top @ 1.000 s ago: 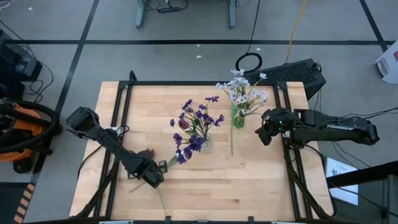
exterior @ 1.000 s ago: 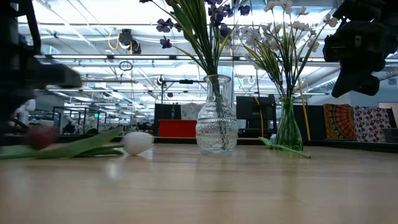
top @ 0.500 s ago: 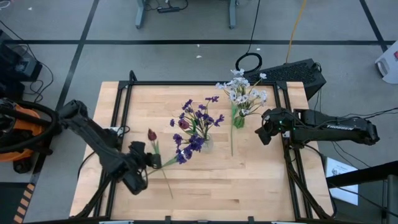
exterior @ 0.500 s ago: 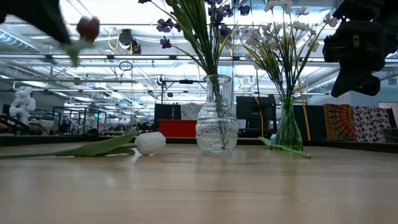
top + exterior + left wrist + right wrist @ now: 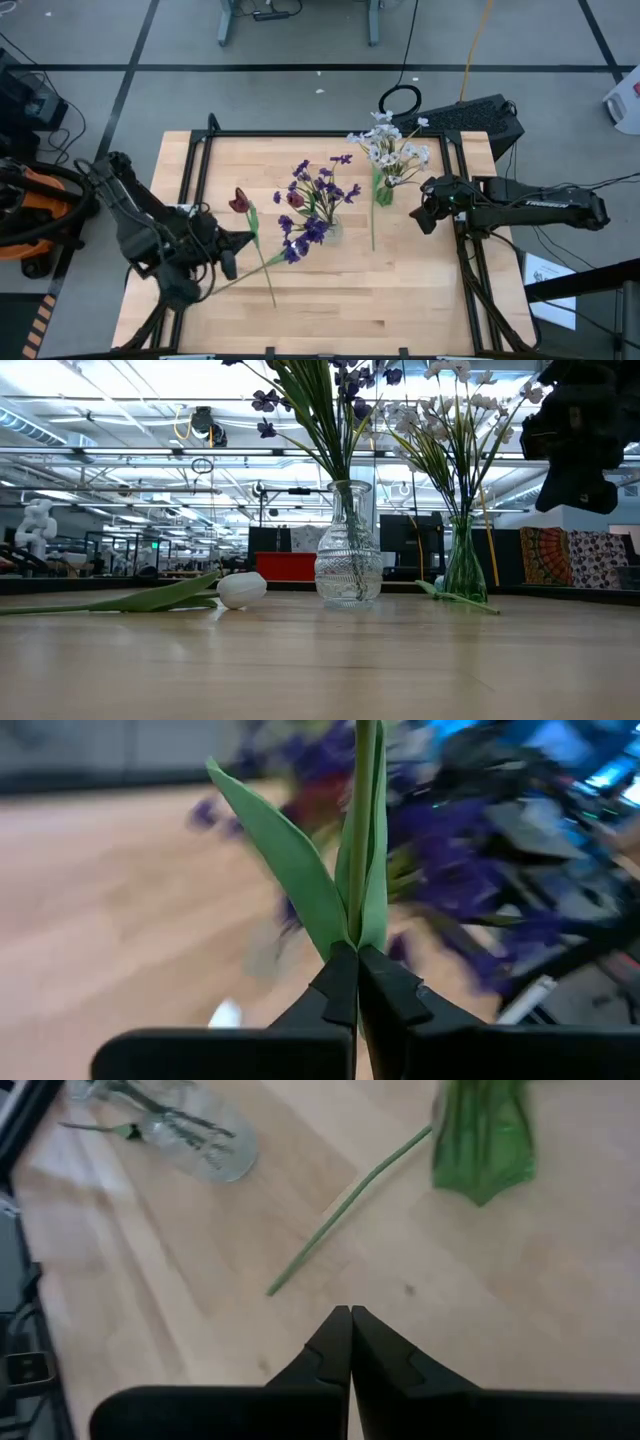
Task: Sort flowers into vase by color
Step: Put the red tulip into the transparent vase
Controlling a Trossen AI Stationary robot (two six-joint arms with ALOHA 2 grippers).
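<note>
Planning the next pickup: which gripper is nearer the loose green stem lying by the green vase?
Right. The right gripper hovers just beside the loose stem; the left gripper, shut on the red tulip, is across the table.

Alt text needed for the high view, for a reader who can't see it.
The left hand lifts a dark red tulip by its stem beside a clear vase of purple flowers. The right hand waits by a green vase of white blossoms.

One camera looks straight down on the table [image 5: 400, 290], another sits at tabletop level facing the room, both sharing the clear vase [image 5: 349, 550], while wrist cameras peer closely past their fingers.
</note>
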